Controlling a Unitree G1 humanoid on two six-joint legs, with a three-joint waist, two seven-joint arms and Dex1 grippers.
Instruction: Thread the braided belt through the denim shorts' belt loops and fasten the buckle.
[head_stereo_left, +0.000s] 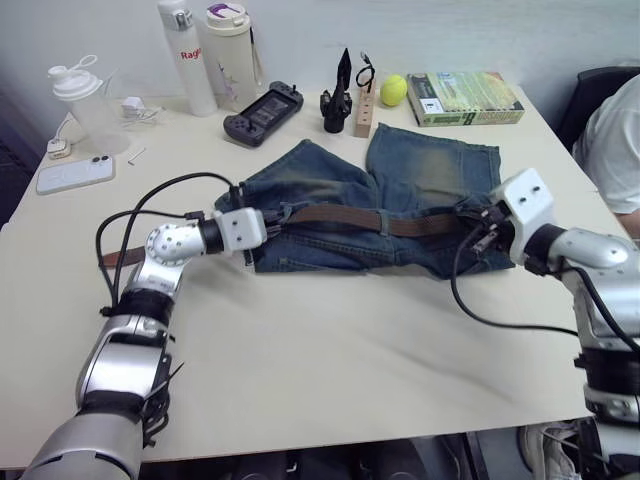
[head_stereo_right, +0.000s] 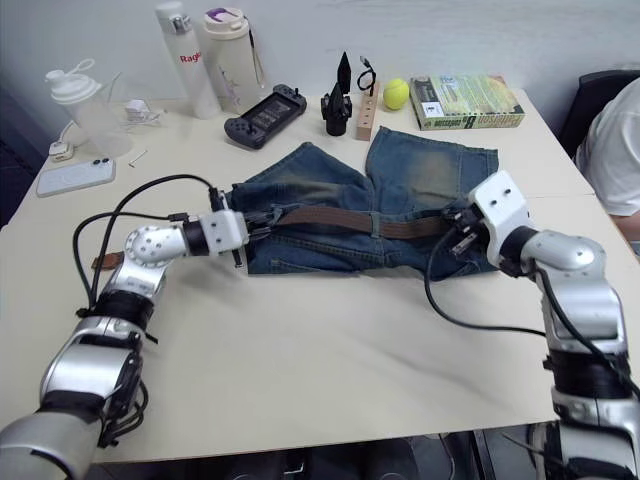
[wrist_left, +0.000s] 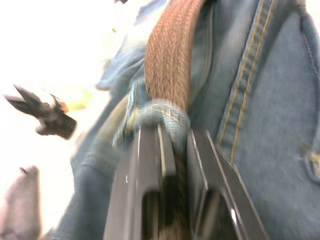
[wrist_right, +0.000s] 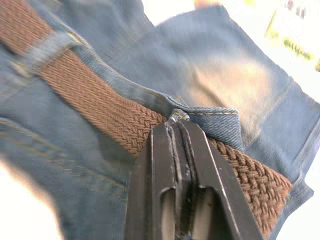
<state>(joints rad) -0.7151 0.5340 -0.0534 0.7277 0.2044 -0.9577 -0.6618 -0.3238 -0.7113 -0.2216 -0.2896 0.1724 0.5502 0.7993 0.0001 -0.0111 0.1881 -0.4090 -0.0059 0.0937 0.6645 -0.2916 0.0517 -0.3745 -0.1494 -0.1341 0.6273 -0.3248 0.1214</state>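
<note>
My left gripper (wrist_left: 172, 150) clamps the braided belt (head_stereo_left: 340, 215) at a belt loop (wrist_left: 152, 115); my right gripper (wrist_right: 176, 131) pinches the denim shorts (head_stereo_left: 420, 170), spread mid-table. The white bottle (head_stereo_left: 190, 60) reads, perhaps, "Rag".

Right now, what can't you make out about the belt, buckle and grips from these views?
- Buckle: not made out in the head views; the braided belt ends run under both grippers.
- Left gripper: fingers straddle the belt at a belt loop; contact blurred in the left wrist view.
- Right gripper: fingers together over the denim shorts edge; what they pinch is hidden.
</note>
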